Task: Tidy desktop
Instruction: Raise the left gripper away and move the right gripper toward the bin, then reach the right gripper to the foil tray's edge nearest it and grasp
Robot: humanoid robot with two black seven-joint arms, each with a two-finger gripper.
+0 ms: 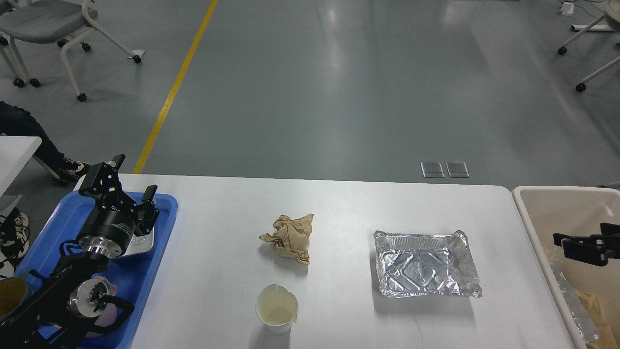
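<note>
The white desktop (348, 203) holds a crumpled brown paper ball (289, 237) in the middle, a crinkled foil tray (426, 264) to its right and a white paper cup (277, 308) near the front edge. My left gripper (134, 177) is open and empty, above the far end of the blue tray (145, 281), over a metal dish (144, 241). My right gripper (564, 245) shows only as a dark tip at the right edge, over the beige bin (557, 203); I cannot tell its fingers apart.
The blue tray also holds a pink mug (107, 289), mostly behind my left arm. A blue-grey cup (9, 296) sits at the far left edge. The bin holds foil and brown paper (588, 310). Chairs stand on the floor beyond the table.
</note>
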